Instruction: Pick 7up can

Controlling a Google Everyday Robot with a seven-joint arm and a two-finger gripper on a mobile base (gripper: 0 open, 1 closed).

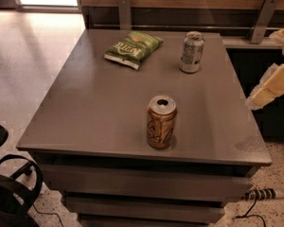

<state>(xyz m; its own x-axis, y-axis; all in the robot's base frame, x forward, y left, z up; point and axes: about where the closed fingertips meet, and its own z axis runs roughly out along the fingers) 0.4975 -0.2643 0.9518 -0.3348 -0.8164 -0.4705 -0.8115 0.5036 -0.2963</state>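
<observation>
The 7up can, silver-grey with dark greenish markings and a shiny top, stands upright at the back right of the grey table. My gripper shows as cream-coloured parts at the right edge of the camera view. It is off the table's right side, apart from the can and lower right of it. Nothing is seen held in it.
A brown-gold can stands upright near the table's front middle. A green chip bag lies at the back left. A wooden wall with metal brackets runs behind. A black chair base and a power strip are on the floor.
</observation>
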